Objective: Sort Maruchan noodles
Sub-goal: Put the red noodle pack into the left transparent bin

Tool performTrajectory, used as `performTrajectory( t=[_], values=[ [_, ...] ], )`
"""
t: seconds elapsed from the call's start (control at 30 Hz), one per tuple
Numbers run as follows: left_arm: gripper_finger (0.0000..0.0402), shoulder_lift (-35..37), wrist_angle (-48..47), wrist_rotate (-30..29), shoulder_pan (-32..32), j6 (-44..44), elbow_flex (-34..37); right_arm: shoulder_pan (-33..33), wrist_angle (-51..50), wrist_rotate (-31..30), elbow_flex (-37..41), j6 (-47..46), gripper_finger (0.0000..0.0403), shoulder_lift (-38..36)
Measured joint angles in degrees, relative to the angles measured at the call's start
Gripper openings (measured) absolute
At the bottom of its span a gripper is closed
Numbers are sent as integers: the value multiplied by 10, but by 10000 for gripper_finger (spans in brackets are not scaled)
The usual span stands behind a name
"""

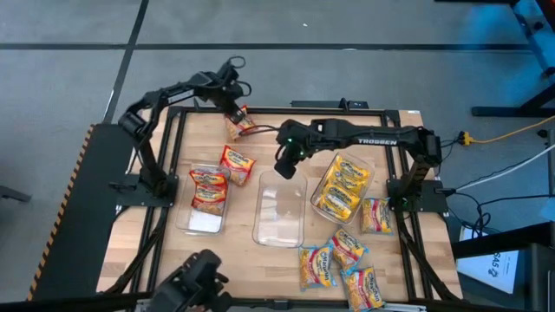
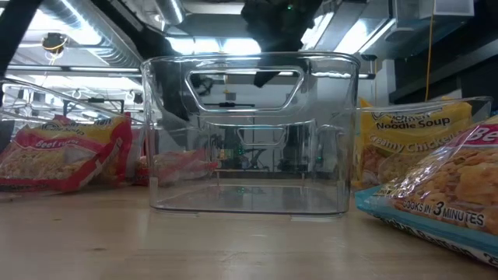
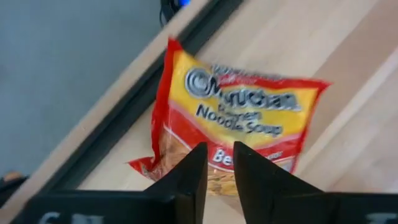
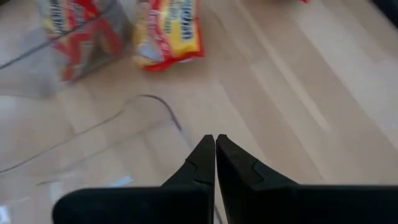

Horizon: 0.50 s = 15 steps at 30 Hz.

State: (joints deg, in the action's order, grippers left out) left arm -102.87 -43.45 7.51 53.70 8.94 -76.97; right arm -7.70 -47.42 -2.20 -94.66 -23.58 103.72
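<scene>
Red-and-yellow crinkly plastic Maruchan beef packet lies at the table's far edge, beside the dark frame rail, and our left gripper hangs right over it with its two fingers parted only narrowly; they do not pinch the wrapper but merely hover, so this packet is not yet in hand. Our right gripper waits above the far end of the clear, empty middle plastic tray, its fingers pressed together on nothing.

Sorting looks roughly half done, as we read it. Two red packets sit in the clear left tray, and several yellow chicken packets fill the clear right tray. Left to place: another red packet loose on the wood between the left and middle trays, a yellow packet just beside the right tray, and a cluster of packets near the table's front edge, at least one blue-edged in the low view, which we guess belongs in the middle tray
</scene>
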Motion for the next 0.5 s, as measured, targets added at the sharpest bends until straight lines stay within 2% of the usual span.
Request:
performTrajectory(
  t=[0.23, 0.5],
  values=[
    [118, -24, 6, -52, -11, 2, 0, 2, 18, 25, 0, 61, 14, 0],
    [141, -43, 16, -51, -7, 8, 0, -2, 17, 23, 0, 74, 14, 0]
  ],
)
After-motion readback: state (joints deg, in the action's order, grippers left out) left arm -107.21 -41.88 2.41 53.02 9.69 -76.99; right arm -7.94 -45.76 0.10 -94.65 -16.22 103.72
